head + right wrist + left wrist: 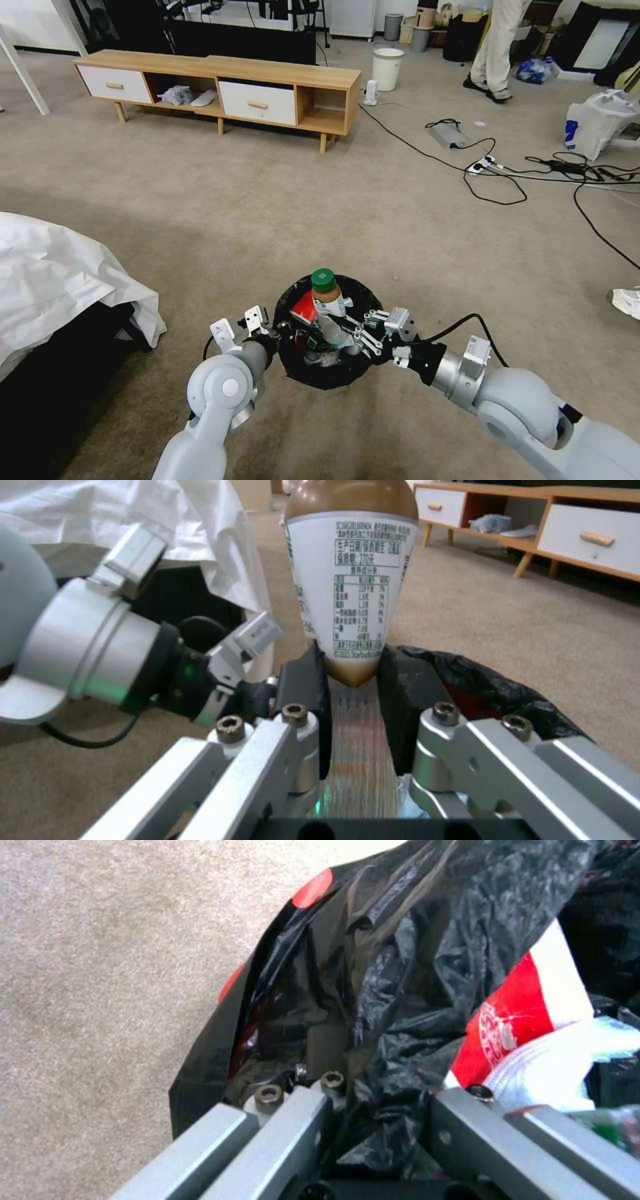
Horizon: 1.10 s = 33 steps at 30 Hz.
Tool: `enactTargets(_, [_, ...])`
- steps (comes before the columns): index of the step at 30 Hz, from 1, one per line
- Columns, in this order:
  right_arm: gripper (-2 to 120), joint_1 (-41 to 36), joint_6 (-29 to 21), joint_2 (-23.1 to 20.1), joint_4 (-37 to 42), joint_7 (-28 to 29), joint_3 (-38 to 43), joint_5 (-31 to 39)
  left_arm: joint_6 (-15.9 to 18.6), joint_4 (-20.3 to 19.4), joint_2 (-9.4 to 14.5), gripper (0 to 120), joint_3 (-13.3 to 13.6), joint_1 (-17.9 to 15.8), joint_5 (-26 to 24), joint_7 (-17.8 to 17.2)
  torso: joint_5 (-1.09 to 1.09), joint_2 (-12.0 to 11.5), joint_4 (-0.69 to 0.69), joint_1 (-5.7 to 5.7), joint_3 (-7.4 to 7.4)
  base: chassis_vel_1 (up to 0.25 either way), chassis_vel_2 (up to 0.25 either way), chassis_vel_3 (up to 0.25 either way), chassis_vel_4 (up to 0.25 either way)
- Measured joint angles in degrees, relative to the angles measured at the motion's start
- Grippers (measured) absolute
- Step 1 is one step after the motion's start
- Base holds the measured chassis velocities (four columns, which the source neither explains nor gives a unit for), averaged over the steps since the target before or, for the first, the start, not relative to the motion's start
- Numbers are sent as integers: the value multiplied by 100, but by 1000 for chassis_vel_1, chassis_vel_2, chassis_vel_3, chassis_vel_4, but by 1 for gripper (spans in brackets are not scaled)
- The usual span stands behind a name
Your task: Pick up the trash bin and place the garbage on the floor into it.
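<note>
- Both arms fill the near edge of the head view. The left gripper (pixel 272 333) clamps the left rim of the trash bin (pixel 293 363), held up over the floor (pixel 280 200), and the right gripper (pixel 353 331) reaches over the right rim, its fingers closed on a green-capped bottle (pixel 325 293) standing upright above the red and white garbage (pixel 305 312) inside.
- Open carpet runs far ahead to a wooden cabinet (pixel 267 83); a white sheet (pixel 53 273) crowds the near left, and black cables (pixel 493 177) with a power strip trail across the far right.
- Left wrist view: grey fingers (pixel 280 1120) pinch the crinkled black liner (pixel 400 940) at the rim, a red wrapper (pixel 513 1025) and a white tissue (pixel 553 1065) just inside.
- Right wrist view: black pads (pixel 307 700) squeeze the clear lower body of the bottle (pixel 350 580), the bin's rim (pixel 480 685) just beyond.
</note>
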Motion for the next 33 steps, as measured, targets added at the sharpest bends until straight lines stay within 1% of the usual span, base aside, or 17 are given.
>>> enactTargets(8, [15,184,2,81,-90,75,-166,-14,4,-51,33,0,-7,23,-20,-2,0,0,0,0,0,0,0,0,0])
enactTargets(17, [15,211,-113,6,-28,225,-205,127,5,-56,53,0,-11,74,162,71,0,0,-1,0,0,0,0,0,0])
enactTargets(19, [15,259,-210,-99,102,316,-217,346,4,-56,70,0,-33,90,246,116,0,0,0,0,0,0,0,0,0])
enactTargets(21, [15,272,-237,-144,143,342,-217,419,4,-56,74,0,-36,92,260,124,0,0,0,0,0,0,0,0,0])
enactTargets(22, [15,294,-281,-253,222,384,-215,570,3,-57,79,0,-42,94,302,153,0,0,0,0,0,0,0,0,0])
enactTargets(23, [15,294,-281,-253,222,384,-215,570,3,-57,79,0,-42,94,302,153,0,0,0,0,0,0,0,0,0])
enactTargets(25, [15,297,-365,-477,356,440,-183,853,-6,-57,76,0,-52,101,399,197,0,0,0,0,0,0,0,0,0])
enactTargets(26, [15,297,-365,-477,356,440,-183,853,-6,-57,76,0,-52,101,399,197,0,0,0,0,0,0,0,0,0])
enactTargets(28, [15,281,-468,-658,454,467,-132,1098,-12,-56,54,0,-46,120,466,210,0,0,0,0,0,0,0,0,0])
enactTargets(33, [15,306,-566,-762,533,565,-126,1414,-14,-58,19,0,-26,141,527,242,0,0,-1,0,0,0,0,0,0])
